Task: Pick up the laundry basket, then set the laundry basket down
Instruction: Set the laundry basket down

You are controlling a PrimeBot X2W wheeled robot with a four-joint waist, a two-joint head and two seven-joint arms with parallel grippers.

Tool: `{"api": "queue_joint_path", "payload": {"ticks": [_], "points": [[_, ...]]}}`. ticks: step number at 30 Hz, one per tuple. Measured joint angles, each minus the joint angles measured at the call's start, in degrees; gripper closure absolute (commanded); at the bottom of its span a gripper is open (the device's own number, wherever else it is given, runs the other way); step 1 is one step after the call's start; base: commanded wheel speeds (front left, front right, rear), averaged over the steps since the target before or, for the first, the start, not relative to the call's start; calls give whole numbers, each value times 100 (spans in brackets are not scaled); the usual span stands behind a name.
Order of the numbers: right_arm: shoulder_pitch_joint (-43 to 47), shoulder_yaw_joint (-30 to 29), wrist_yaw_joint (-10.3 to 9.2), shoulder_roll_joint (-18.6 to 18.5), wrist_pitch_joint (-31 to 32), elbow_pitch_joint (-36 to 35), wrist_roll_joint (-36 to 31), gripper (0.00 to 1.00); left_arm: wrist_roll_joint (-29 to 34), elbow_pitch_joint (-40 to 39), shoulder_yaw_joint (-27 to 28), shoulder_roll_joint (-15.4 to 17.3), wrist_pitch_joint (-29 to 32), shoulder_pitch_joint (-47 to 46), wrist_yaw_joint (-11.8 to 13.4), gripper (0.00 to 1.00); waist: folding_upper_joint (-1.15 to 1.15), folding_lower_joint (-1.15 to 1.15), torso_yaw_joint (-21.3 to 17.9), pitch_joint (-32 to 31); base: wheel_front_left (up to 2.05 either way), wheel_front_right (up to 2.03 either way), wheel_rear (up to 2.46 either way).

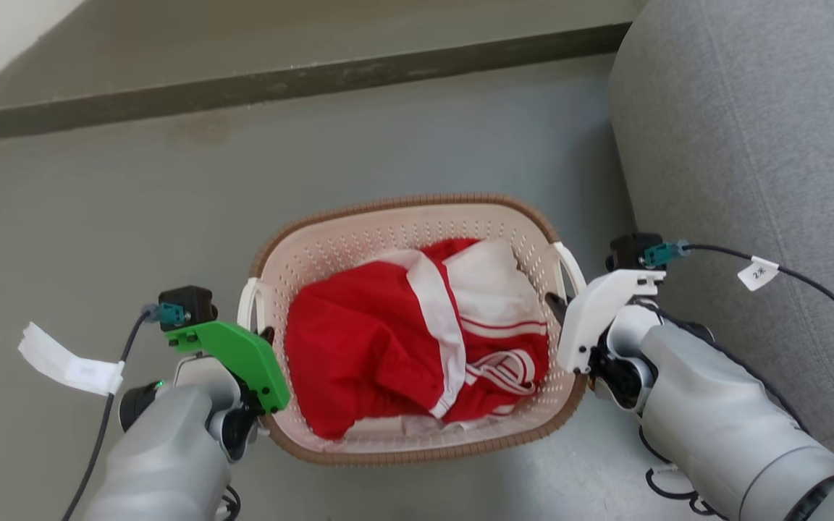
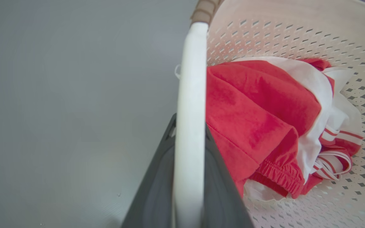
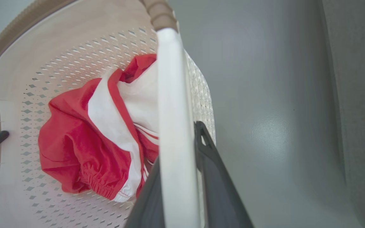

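Laundry basket [image 1: 417, 204] handles [image 2: 190, 95] clamped by left gripper [image 1: 267, 335] and right gripper [image 1: 554, 301]; red garment [image 1: 366, 340] inside

Head overhead, wrists close, all sharing basket [image 1: 388, 235]

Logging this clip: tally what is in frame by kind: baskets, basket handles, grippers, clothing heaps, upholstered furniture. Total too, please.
laundry basket: 1
loop handles: 2
grippers, left gripper and right gripper: 2
red-and-white clothing heap: 1, pieces cannot be told apart
grey upholstered seat: 1
Total: 7
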Motion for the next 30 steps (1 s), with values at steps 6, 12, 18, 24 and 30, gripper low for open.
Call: {"api": "queue_joint_path", "payload": {"ticks": [6,12,18,24,30], "points": [[-209,-1,-70,4,-181,-75,1,100,25,-5,24,52,-202,-235,-4,100,0,0,26,325,0,0,0],[-368,9,-93,9,-292,-102,8,100,74,8,43,76,-314,-396,-12,100,0,0,50,642,0,0,0],[-614,9,-138,8,-405,-124,40,100,122,10,66,97,-400,-645,-14,100,0,0,80,946,0,0,0],[-859,9,-152,3,-500,-124,40,100,174,27,70,119,-472,-880,-53,100,0,0,122,1269,0,0,0],[-1083,14,-191,4,-608,-125,38,100,223,32,75,144,-575,-1100,-64,100,0,0,166,1610,0,0,0]]}}
